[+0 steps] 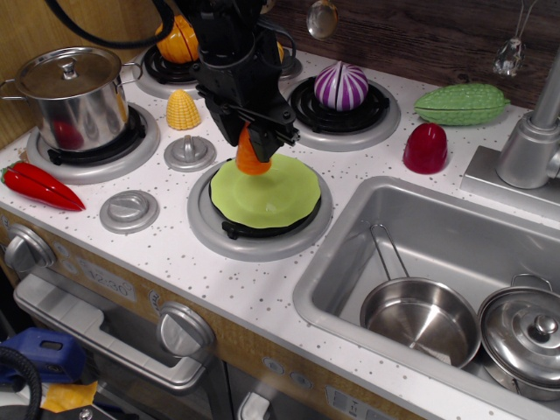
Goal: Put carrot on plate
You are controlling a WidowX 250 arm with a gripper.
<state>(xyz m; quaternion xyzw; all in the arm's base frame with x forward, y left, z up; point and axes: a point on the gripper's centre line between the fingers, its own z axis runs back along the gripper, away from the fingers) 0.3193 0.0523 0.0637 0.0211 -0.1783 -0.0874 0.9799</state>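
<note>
The black gripper hangs over the far left part of the lime-green plate and is shut on the small orange carrot. The carrot's wide end points down, just above or touching the plate's far rim; I cannot tell which. The plate rests on the front middle burner. The arm hides the yellow pepper behind it.
A lidded steel pot stands on the left burner, a red chilli at the left edge. Corn, orange pumpkin, purple onion, green gourd and a red piece sit behind. The sink at right holds pots.
</note>
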